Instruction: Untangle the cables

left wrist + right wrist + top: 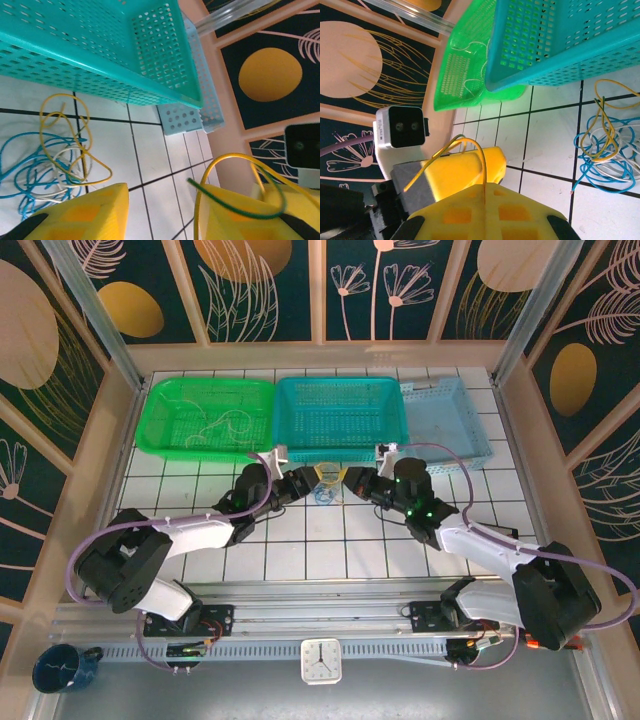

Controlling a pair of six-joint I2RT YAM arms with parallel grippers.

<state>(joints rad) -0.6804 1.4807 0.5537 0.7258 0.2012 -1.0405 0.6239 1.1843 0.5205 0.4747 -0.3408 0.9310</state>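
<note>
The right gripper [485,197] is clamped on a yellow cable [482,160] arching up-left toward the left gripper [160,210], whose jaws stand apart, while the tangle of cables [325,496] lies on the tiles [300,555] just below both at the overhead frame's centre, about equally near either.

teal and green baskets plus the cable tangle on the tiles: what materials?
Teal basket and green basket: likely moulded plastic, semi-glossy; uniform colour, regular perforated walls. Cable tangle: thin wires, smooth blue, yellow and white sheathing, probably plastic; they hold springy loops. Yellow cable in the right claw looks alike. Cores hidden.
</note>
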